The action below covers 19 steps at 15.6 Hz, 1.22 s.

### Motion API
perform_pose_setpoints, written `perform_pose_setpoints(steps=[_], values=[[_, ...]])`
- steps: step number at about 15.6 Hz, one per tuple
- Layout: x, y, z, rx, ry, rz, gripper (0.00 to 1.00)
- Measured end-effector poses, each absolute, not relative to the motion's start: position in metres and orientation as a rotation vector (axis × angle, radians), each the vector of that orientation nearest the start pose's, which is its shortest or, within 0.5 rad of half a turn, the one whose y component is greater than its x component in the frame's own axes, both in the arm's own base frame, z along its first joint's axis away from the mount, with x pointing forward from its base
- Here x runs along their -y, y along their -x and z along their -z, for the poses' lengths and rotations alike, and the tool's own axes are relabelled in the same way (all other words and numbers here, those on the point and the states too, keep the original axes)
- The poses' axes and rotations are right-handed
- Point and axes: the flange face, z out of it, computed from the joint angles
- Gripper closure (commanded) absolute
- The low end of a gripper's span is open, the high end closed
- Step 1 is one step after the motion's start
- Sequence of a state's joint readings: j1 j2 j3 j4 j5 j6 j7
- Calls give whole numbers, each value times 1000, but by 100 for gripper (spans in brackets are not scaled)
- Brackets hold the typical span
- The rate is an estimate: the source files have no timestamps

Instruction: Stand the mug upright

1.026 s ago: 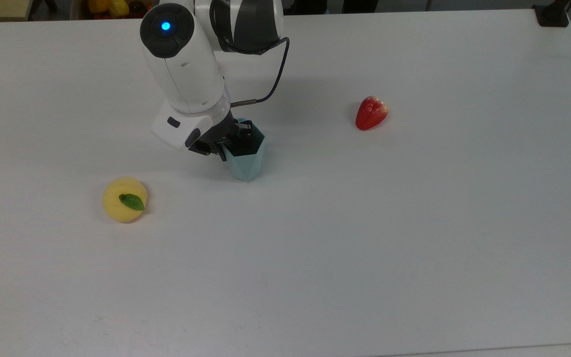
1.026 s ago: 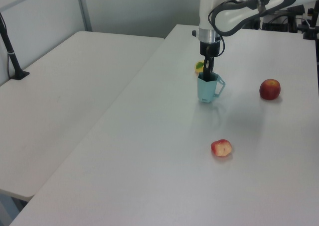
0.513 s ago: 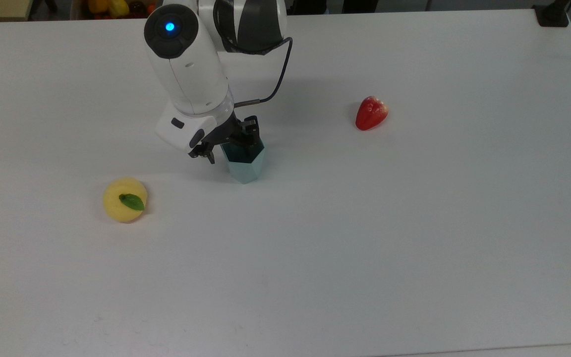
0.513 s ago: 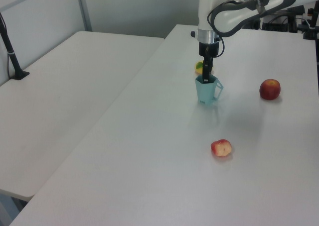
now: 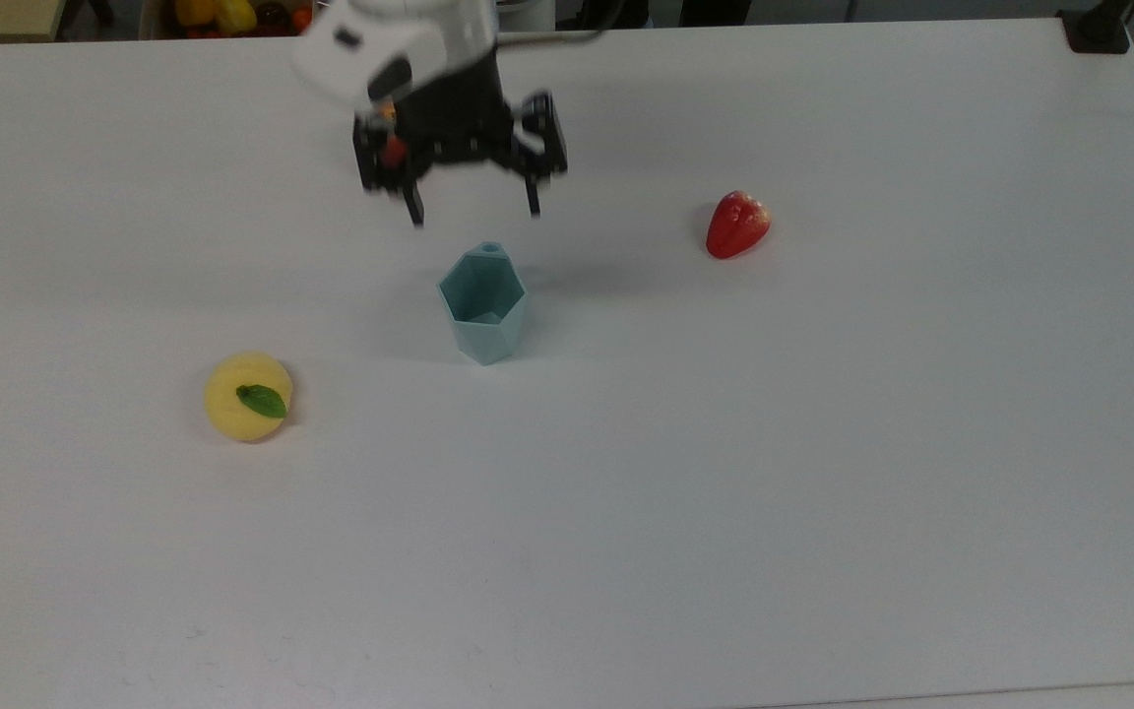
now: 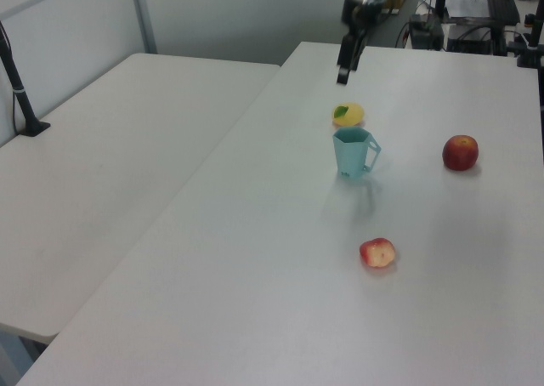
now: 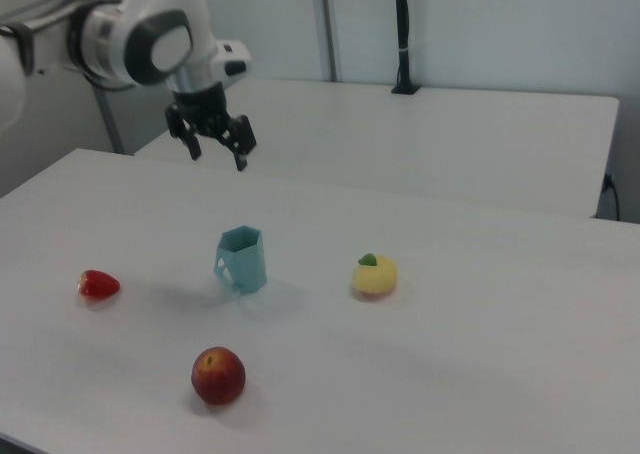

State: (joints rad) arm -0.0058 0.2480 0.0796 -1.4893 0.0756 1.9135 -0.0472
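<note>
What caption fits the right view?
Open gripper raised above the upright teal mug, with strawberry, apple and yellow fruit around.

Arm: glossy white rounded shells with a dark grey joint band and round grey cap, seen in the right view. White wrist housing carries small dark oval insets. Gripper black, blocky body, two thin black fingers spread apart; a small orange-red spot near its base in the top view.
</note>
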Motion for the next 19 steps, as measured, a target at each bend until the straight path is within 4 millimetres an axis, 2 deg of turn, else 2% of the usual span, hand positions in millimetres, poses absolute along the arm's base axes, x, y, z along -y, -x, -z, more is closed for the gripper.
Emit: perform_pose_setpoints(steps=[3, 6, 9, 11, 13, 16, 19], values=[[-49, -607, -609, -10, 3040, 190, 0], [-60, -572, -640, -179, 3040, 119, 0], [-67, -559, -648, -183, 3044, 96, 0], [-66, -559, -644, -92, 3052, 89, 0], [-59, -561, -640, -13, 3055, 108, 0], [-38, -568, -643, 13, 3052, 198, 0], [-35, -568, -645, 36, 3051, 226, 0]])
